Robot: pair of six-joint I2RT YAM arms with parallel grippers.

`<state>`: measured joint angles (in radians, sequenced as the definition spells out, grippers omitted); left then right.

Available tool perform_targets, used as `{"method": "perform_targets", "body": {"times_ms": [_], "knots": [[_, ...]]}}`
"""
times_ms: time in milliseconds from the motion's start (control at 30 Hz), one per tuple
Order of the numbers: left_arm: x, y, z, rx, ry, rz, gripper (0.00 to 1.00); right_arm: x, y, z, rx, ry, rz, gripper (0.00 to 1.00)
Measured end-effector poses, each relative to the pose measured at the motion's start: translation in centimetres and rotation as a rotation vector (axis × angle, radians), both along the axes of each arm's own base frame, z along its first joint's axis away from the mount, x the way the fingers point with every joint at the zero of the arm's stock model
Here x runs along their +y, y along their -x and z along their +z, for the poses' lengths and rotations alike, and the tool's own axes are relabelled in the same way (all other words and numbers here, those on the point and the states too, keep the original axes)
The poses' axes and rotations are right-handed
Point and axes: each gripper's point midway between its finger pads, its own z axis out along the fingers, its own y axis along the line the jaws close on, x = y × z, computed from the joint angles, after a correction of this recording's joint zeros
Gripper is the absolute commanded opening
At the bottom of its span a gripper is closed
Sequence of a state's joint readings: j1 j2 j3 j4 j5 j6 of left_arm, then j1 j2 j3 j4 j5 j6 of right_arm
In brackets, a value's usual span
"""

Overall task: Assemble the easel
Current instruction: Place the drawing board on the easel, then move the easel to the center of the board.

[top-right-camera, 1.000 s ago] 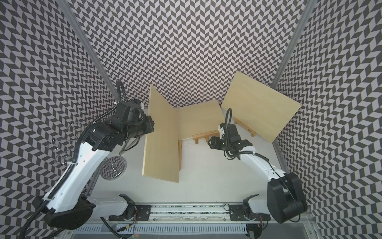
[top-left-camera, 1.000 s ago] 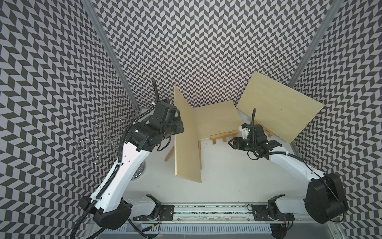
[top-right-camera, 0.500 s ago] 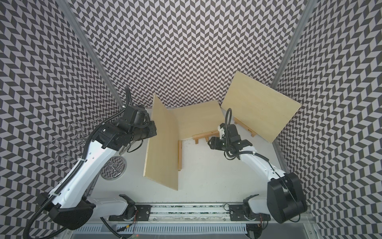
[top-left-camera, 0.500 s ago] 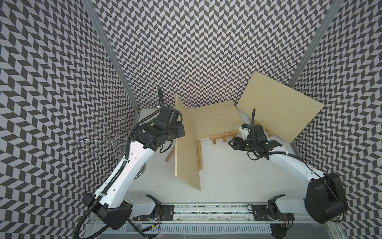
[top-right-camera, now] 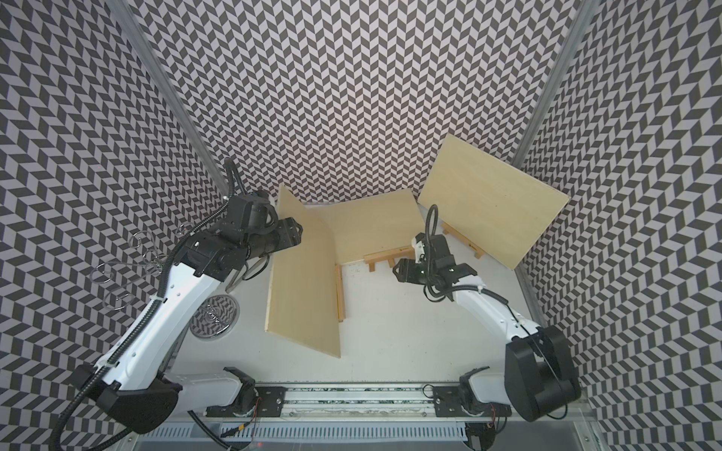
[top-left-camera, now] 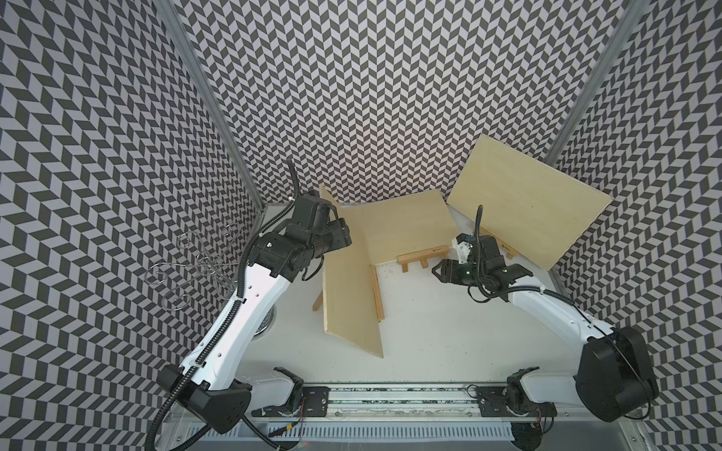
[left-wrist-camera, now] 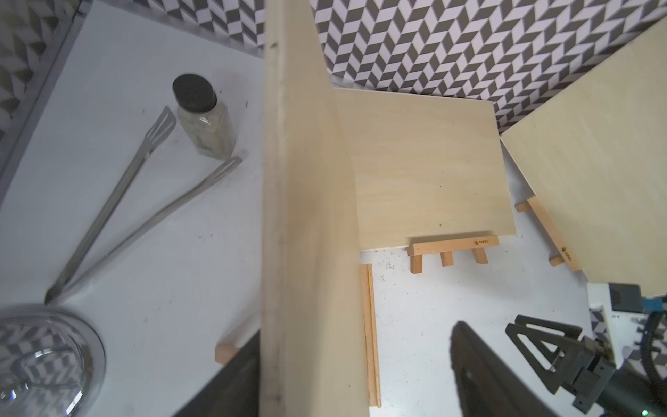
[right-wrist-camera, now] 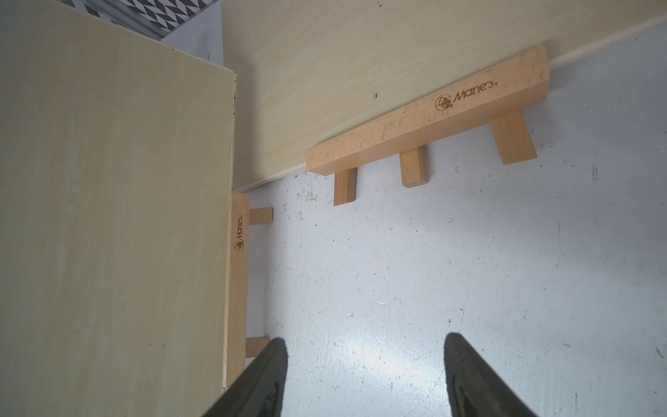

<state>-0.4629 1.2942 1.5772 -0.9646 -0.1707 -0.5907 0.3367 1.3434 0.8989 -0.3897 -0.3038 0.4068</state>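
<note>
You are nearing the end of the job, I judge. The back board [top-left-camera: 402, 226] is leaning on its easel [right-wrist-camera: 426, 108] at the wall. The right board [top-left-camera: 527, 199], just to the right of it, is sitting on a second easel [right-wrist-camera: 238, 274].

The left board [top-left-camera: 347, 296] is standing nearly upright in front of the back board's left end. A ledge [top-left-camera: 377, 291] is lying along its foot and a leg [top-left-camera: 317, 302] is poking out behind.

Your left gripper [top-left-camera: 342, 240] is straddling that board's top edge with its jaws spread. One finger is close to the wood and the other is well clear, so it is pinching nothing. Your right gripper [right-wrist-camera: 366, 341] is hovering over the table [top-left-camera: 429, 332] in front of the back board, spread and empty.

What seems to be remaining is lifting the left gripper away without tipping the board. Whether the board is seating properly on the ledge, the pictures are not showing.
</note>
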Motion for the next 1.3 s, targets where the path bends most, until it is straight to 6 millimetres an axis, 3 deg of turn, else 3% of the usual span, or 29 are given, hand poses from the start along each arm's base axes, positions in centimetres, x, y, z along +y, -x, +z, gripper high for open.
{"method": "perform_targets", "body": {"times_ms": [100,300,433,500,600,667,700,767,833,867,967,1100,1300], "knots": [[0.3,-0.7,2.2,-0.053,-0.034,0.001,0.90,0.0,0.0,0.1,-0.001,0.001,0.001,0.69],[0.4,-0.5,10.8,-0.287,-0.042,-0.019,0.97,0.2,-0.3,0.8,-0.018,-0.004,0.007,0.69],[-4.9,2.7,14.3,-0.418,0.029,-0.203,0.98,0.2,-0.7,1.5,-0.033,-0.006,0.004,0.69],[-9.2,4.2,13.9,-0.435,0.089,-0.334,0.98,0.1,-0.9,1.8,-0.037,-0.001,-0.008,0.69],[-15.6,5.4,10.4,-0.391,0.143,-0.505,0.98,-0.7,-1.4,2.3,-0.037,0.020,-0.047,0.70],[-19.8,4.9,6.1,-0.327,0.141,-0.579,0.98,-2.0,-2.0,2.6,-0.041,0.036,-0.094,0.70],[-21.5,4.5,3.6,-0.291,0.128,-0.602,0.98,-2.7,-2.2,2.7,-0.041,0.043,-0.119,0.70],[-24.6,3.5,-3.3,-0.182,0.067,-0.642,0.98,-4.7,-2.5,2.6,-0.030,0.056,-0.183,0.71],[-25.8,2.9,-9.3,-0.084,-0.001,-0.655,0.98,-6.9,-2.7,2.4,-0.019,0.059,-0.248,0.71],[-26.0,2.7,-12.2,-0.039,-0.036,-0.659,0.98,-8.0,-2.5,2.2,-0.014,0.058,-0.277,0.71],[-25.8,2.4,-17.1,0.029,-0.100,-0.660,0.99,-10.3,-1.7,1.0,0.020,0.052,-0.338,0.71],[-24.9,0.7,-19.9,0.067,-0.119,-0.620,0.98,-10.4,-0.5,-0.3,0.070,0.042,-0.331,0.71],[-20.2,-3.1,-23.6,0.142,-0.112,-0.500,0.98,-9.9,0.0,0.0,0.069,0.020,-0.304,0.71]]}}
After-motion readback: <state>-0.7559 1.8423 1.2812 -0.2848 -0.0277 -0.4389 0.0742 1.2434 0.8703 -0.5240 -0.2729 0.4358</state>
